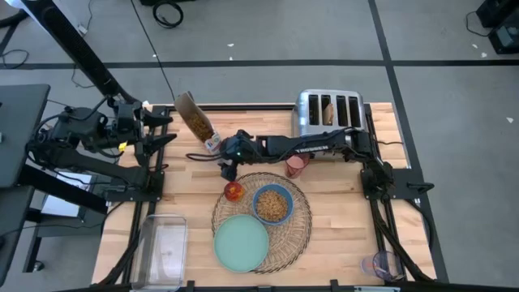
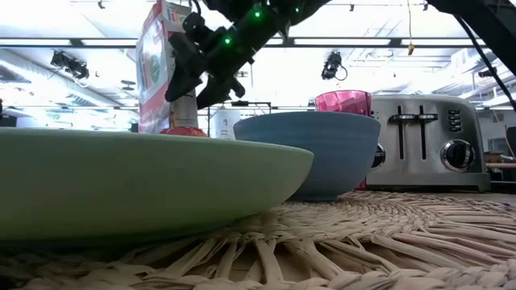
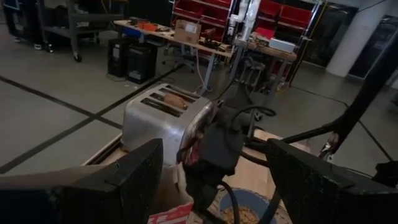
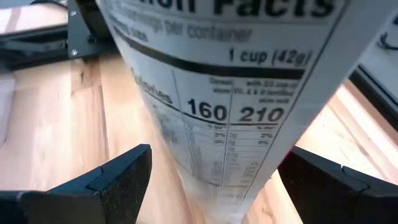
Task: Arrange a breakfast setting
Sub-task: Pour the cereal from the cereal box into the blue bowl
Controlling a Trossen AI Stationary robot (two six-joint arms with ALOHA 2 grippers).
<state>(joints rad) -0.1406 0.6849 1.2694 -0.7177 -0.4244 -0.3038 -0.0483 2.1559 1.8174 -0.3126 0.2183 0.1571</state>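
A round woven placemat (image 1: pixel 298 231) lies at the table's middle near side. On it rest a mint-green plate (image 1: pixel 241 242) and a blue bowl (image 1: pixel 272 203) with cereal in it; a red apple (image 1: pixel 234 191) sits at its far left rim. A pink cup (image 1: pixel 295 166) stands just beyond the mat. A toast slice (image 1: pixel 328 113) sticks up from a toaster slot. No spoon is in view. My right gripper (image 4: pixel 214 168) is open at a standing cereal box (image 1: pixel 195 118), one finger on each side of its lower end, with a gap showing. My left gripper (image 1: pixel 166 130) is open and empty at the far left edge.
The chrome toaster (image 1: pixel 328 111) stands at the far right. A clear plastic bin (image 1: pixel 162 247) sits at the near left corner. A small purple thing (image 1: pixel 381 264) is at the near right corner. My right arm stretches level across the far half of the table.
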